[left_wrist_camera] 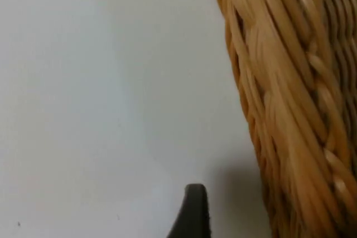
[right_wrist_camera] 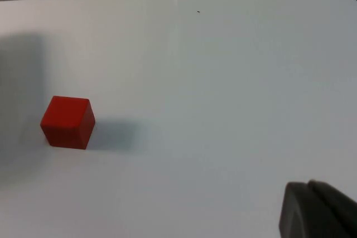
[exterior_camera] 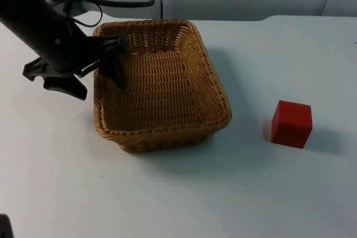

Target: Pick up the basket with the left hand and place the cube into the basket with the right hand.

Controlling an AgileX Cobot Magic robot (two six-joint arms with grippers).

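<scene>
The left gripper [exterior_camera: 109, 59] sat at the basket [exterior_camera: 159, 85], on the rim of the wall away from the cube. One black finger [exterior_camera: 116, 65] reached down inside against the woven wall; the other stayed outside, so the jaws straddled the rim — whether they actually pinched the wicker could not be told. From the left wrist camera, the basket's braided rim [left_wrist_camera: 290, 110] ran close past a black fingertip [left_wrist_camera: 192, 215], with bare white table [left_wrist_camera: 100, 82] on the fingertip's side of it.

The basket rested on the table [exterior_camera: 178, 193], its base flat and its inside holding nothing but the finger. The red cube [exterior_camera: 292, 124] stood on the table well apart from the basket, on the side opposite the left gripper, upright on one face.

The right arm waited — its wrist camera looked across the table at the cube [right_wrist_camera: 67, 122], well apart from its dark fingertip [right_wrist_camera: 315, 210]. How the right gripper's fingers stood could not be told.
</scene>
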